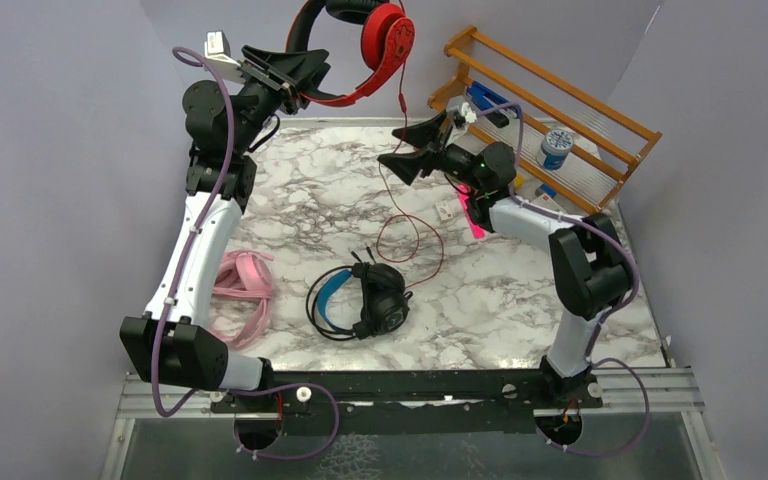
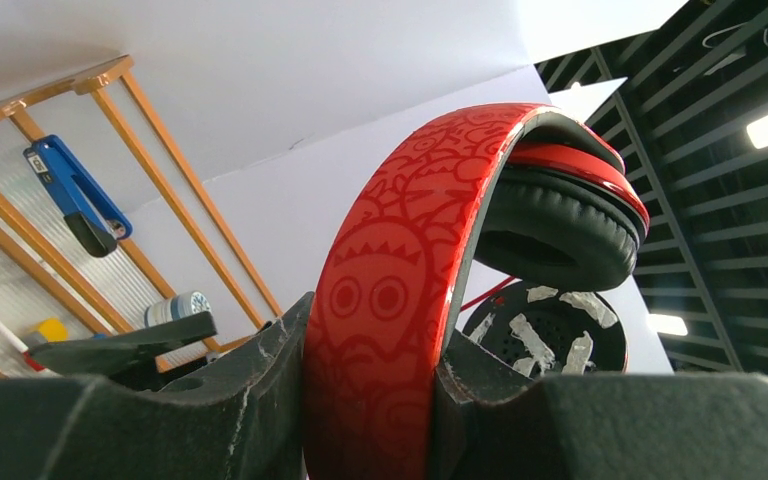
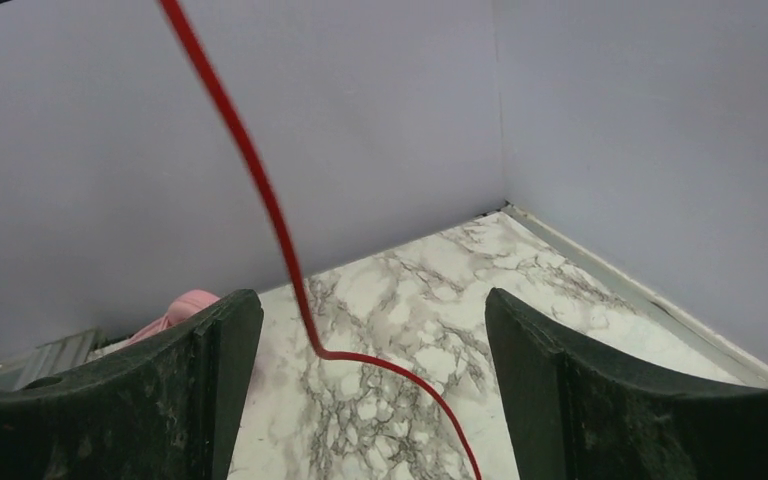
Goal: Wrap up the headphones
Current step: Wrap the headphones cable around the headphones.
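Note:
My left gripper (image 1: 305, 80) is raised at the back left, shut on the band of the red headphones (image 1: 385, 40), which hang high in the air. In the left wrist view the patterned red band (image 2: 390, 290) sits clamped between the fingers. Their red cable (image 1: 400, 215) drops to the table and loops there. My right gripper (image 1: 407, 148) is open above the table's back middle, with the red cable (image 3: 280, 230) hanging between its fingers, untouched. The black headphones with the blue headband (image 1: 365, 300) lie at the front centre. The pink headphones (image 1: 243, 285) lie at the front left.
An orange wooden rack (image 1: 550, 105) stands at the back right, holding a blue tool (image 1: 487, 103) and a blue-capped jar (image 1: 556, 147). A pink object (image 1: 476, 225) lies under the right forearm. Grey walls enclose the marble table (image 1: 520, 300).

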Robot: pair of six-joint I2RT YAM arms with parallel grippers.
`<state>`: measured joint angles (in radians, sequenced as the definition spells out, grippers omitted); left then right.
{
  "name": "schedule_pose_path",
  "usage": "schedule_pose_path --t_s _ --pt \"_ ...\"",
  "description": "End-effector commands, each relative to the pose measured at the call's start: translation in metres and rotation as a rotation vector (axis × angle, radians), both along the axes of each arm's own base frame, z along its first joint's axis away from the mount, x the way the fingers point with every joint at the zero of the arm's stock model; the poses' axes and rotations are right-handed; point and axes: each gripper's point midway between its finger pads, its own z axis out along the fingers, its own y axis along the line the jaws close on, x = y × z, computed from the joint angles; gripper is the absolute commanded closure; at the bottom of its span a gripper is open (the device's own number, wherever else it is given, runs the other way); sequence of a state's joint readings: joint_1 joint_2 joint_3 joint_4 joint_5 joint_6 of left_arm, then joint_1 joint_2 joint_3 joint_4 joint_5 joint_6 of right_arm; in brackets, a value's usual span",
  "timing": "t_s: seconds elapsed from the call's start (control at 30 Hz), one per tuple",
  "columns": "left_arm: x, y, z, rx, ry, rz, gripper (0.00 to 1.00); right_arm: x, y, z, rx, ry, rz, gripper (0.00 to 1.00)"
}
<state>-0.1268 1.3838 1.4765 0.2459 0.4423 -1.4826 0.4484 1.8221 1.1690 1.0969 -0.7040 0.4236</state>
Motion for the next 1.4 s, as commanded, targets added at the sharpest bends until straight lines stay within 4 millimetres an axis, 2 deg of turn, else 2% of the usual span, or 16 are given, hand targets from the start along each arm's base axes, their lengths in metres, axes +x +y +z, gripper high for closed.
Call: schedule_pose_path --t_s 0.0,0.07,0.27,0.37,0.5,0.6,0.67,0.8,0.93,1.03,1.17,1.23,1.37 --pt "-0.027 0.004 0.045 -0.084 -0.101 -0.02 1.0 0.0 0.02 0.017 0.082 -0.043 0.003 0.16" --pt "-0.026 0.006 0.046 -0.094 -0.102 -0.007 1.0 0.0 0.03 0.013 0.1 -0.026 0.009 0.2" --pt "-0.026 0.01 0.055 -0.114 -0.116 0.016 1.0 0.004 0.053 0.001 0.14 -0.005 -0.025 0.22" --pt "-0.025 0.011 0.056 -0.122 -0.114 0.02 1.0 0.01 0.06 -0.005 0.137 0.007 -0.042 0.32" --pt "-0.024 0.018 0.063 -0.13 -0.153 0.076 1.0 0.01 0.067 -0.018 0.125 0.042 -0.027 0.57" --pt "-0.022 0.025 0.068 -0.161 -0.178 0.119 1.0 0.014 0.075 -0.035 0.084 0.137 -0.023 0.85" --pt "-0.019 0.032 0.072 -0.174 -0.196 0.163 1.0 0.016 0.079 -0.047 0.043 0.222 -0.028 0.99" --pt "-0.005 0.048 0.073 -0.235 -0.223 0.261 1.0 0.012 0.083 -0.076 -0.049 0.402 -0.053 0.99" --pt "0.012 0.063 0.072 -0.277 -0.25 0.368 1.0 0.005 0.087 -0.092 -0.158 0.52 -0.066 1.0" --pt "0.023 0.073 0.069 -0.262 -0.27 0.452 1.0 -0.011 0.088 -0.093 -0.23 0.545 -0.038 0.99" --pt "0.035 0.079 0.057 -0.208 -0.276 0.537 1.0 -0.032 0.082 -0.077 -0.273 0.537 -0.006 0.99" --pt "0.042 0.082 0.048 -0.157 -0.274 0.586 1.0 -0.044 0.077 -0.065 -0.279 0.537 0.005 0.99" --pt "0.058 0.09 0.021 -0.017 -0.257 0.708 1.0 -0.08 0.072 -0.057 -0.331 0.559 0.08 0.99"
